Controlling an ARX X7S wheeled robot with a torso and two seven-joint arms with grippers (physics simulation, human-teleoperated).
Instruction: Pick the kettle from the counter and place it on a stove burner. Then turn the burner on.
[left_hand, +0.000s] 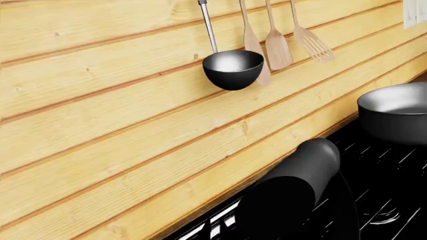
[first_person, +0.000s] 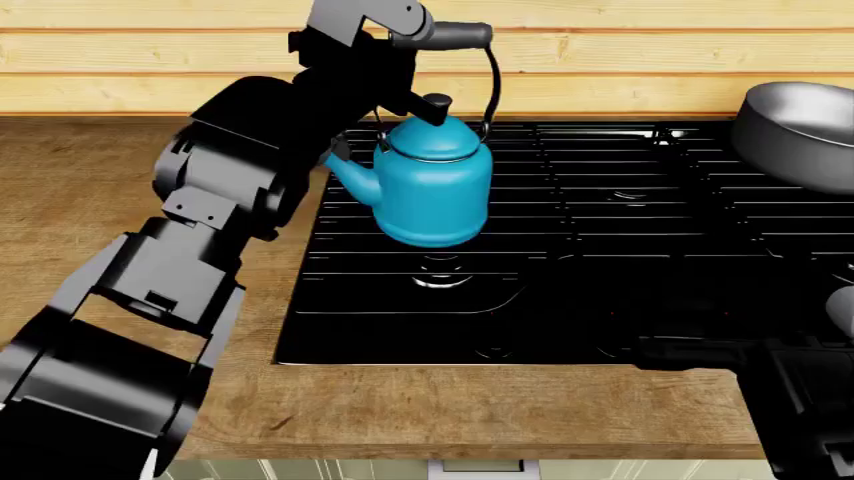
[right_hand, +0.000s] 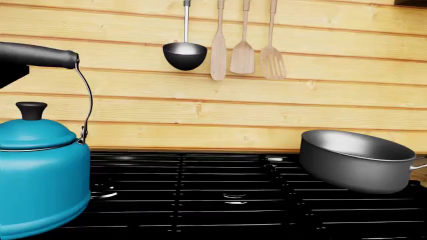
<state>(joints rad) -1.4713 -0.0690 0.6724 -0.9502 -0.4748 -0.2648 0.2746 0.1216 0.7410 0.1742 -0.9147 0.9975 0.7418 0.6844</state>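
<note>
The turquoise kettle (first_person: 427, 185) hangs over the left side of the black cooktop, just behind a round stove burner (first_person: 441, 278). I cannot tell whether its base touches the grate. My left gripper (first_person: 395, 28) is shut on the dark grey bar (first_person: 461, 36) of its wire handle. In the left wrist view that bar (left_hand: 300, 177) fills the lower middle. The right wrist view shows the kettle (right_hand: 40, 185) at one edge. My right arm (first_person: 787, 390) lies low at the cooktop's front right corner, its fingers lost against the black surface. The counter (first_person: 80, 200) runs left of the stove.
A grey steel pot (first_person: 801, 130) sits on the back right burner, also visible as the pot (right_hand: 357, 160) in the right wrist view. A black ladle (right_hand: 185, 54) and wooden utensils (right_hand: 241, 55) hang on the plank wall (first_person: 641, 60). Grate bars (first_person: 627, 230) cover the cooktop.
</note>
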